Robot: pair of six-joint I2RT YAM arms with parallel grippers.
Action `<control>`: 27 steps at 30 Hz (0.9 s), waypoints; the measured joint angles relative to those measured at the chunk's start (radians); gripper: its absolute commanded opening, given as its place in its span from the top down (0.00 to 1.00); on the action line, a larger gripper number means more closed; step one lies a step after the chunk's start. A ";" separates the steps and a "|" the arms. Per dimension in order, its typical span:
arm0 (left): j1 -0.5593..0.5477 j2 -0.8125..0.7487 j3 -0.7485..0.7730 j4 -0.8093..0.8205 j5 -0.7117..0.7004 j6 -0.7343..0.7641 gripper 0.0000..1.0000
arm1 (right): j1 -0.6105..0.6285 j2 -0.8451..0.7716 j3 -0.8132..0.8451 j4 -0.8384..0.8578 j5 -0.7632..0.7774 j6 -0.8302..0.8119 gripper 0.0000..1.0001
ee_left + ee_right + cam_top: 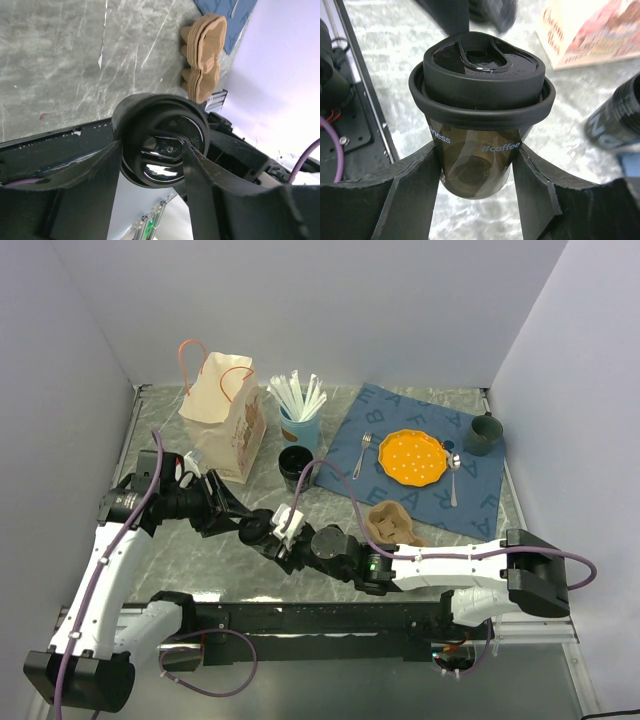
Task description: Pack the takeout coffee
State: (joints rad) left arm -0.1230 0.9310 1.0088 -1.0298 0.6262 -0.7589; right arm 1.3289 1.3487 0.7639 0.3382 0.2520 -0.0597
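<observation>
The takeout coffee (258, 530), a small black cup with a black lid, hangs tilted above the marble table between both arms. In the left wrist view its lid (160, 140) faces the camera, and my left gripper's part-open fingers are over the lid. In the right wrist view my right gripper (476, 155) has both fingers against the cup's dark body (475, 165) below the lid (482, 75). From above, the left gripper (243, 524) and the right gripper (284, 530) meet at the cup.
A paper bag (222, 415) stands at the back left, with a light-blue straw cup (300, 425) and a lidless black cup (295, 462) beside it. A blue mat (480, 490) carries an orange plate (412, 457), cutlery and a grey-green mug (483, 435). A cardboard cup carrier (392, 523) lies near the right arm.
</observation>
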 measured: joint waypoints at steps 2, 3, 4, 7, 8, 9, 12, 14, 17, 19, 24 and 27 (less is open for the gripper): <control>0.000 -0.006 -0.006 -0.006 0.012 0.005 0.44 | 0.000 0.000 0.000 0.019 0.001 -0.022 0.39; 0.000 -0.006 -0.006 -0.009 0.012 0.007 0.45 | 0.000 0.000 -0.001 0.023 0.001 -0.032 0.40; 0.000 -0.006 -0.006 -0.011 0.012 0.011 0.45 | 0.000 0.000 -0.002 0.025 0.001 -0.040 0.40; 0.000 -0.006 -0.006 -0.026 0.002 0.021 0.48 | 0.000 0.000 -0.004 0.030 0.000 -0.055 0.40; 0.000 -0.005 -0.006 -0.032 -0.001 0.026 0.48 | 0.000 0.000 -0.004 0.030 0.000 -0.061 0.40; 0.000 -0.004 -0.006 -0.034 -0.004 0.030 0.47 | 0.000 0.000 -0.004 0.030 0.000 -0.063 0.40; 0.000 -0.002 -0.006 -0.042 -0.021 0.039 0.45 | 0.000 0.000 -0.006 0.035 0.002 -0.070 0.41; 0.000 0.002 -0.006 -0.054 -0.039 0.041 0.44 | 0.000 0.000 -0.013 0.044 0.003 -0.074 0.41; 0.000 0.011 0.003 -0.083 -0.071 0.043 0.44 | 0.000 0.000 -0.021 0.055 0.010 -0.080 0.41; 0.000 0.023 0.018 -0.098 -0.092 0.045 0.44 | 0.000 0.000 -0.021 0.064 0.010 -0.085 0.41; 0.000 0.032 0.027 -0.098 -0.112 0.048 0.46 | -0.001 0.000 -0.021 0.073 0.010 -0.096 0.42; 0.000 0.035 0.025 -0.077 -0.106 0.049 0.48 | -0.001 0.000 -0.021 0.073 0.010 -0.096 0.43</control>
State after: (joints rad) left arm -0.1230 0.9661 1.0336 -1.1069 0.5198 -0.7101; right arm 1.3281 1.3487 0.7429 0.4110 0.2615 -0.1558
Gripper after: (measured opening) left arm 0.537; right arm 0.580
